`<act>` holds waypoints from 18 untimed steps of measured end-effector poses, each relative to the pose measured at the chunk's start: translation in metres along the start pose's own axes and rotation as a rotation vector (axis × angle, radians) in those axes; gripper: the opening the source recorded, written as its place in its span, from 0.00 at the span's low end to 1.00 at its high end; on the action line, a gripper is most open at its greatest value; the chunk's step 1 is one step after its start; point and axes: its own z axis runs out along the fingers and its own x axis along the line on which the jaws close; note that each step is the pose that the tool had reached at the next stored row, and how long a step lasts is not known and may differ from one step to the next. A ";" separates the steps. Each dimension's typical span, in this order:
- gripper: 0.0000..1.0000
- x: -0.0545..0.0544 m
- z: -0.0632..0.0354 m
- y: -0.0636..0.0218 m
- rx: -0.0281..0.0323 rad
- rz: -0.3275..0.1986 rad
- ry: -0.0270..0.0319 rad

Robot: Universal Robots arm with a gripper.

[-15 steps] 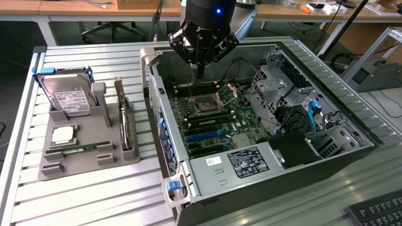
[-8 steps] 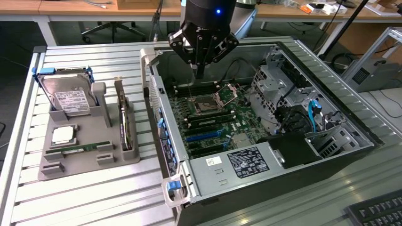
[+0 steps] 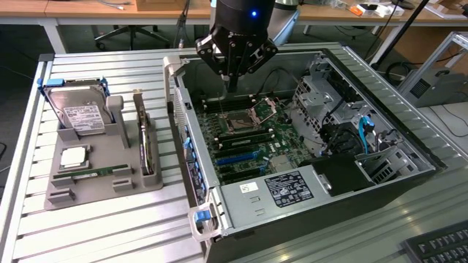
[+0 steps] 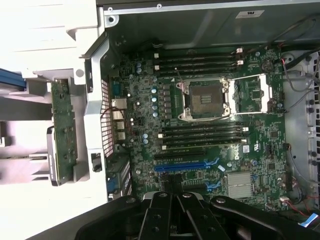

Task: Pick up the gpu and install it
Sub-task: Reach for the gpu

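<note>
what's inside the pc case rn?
Bare motherboard, empty CPU socket, blue slot unfilled. The gpu stands outside in the grey holder. The power supply hides the board beneath it.

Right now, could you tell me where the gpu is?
The gpu stands on edge in the grey holder on the exterior view's left, between the hard drive and the open computer case, outside the case.
</note>
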 end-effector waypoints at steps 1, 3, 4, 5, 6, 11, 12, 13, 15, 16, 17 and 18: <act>0.11 0.000 0.0000 -0.0003 0.0001 0.000 0.0000; 0.11 0.000 0.0000 -0.0006 0.0001 0.000 0.0000; 0.11 0.000 -0.0001 -0.0010 0.0001 0.000 0.0000; 0.11 0.001 0.0000 -0.0013 0.0001 0.000 0.0000; 0.11 0.001 -0.0001 -0.0014 0.0002 0.000 0.0000; 0.11 0.001 -0.0001 -0.0021 0.0002 0.000 0.0000; 0.11 0.001 -0.0001 -0.0023 0.0001 0.000 0.0000; 0.11 0.001 -0.0001 -0.0024 0.0002 0.000 0.0000; 0.11 0.002 -0.0001 -0.0027 0.0002 0.000 0.0000; 0.11 0.002 -0.0001 -0.0028 0.0001 0.000 0.0000; 0.11 0.002 -0.0001 -0.0029 0.0002 0.000 0.0000; 0.11 0.002 -0.0001 -0.0030 0.0002 0.000 0.0000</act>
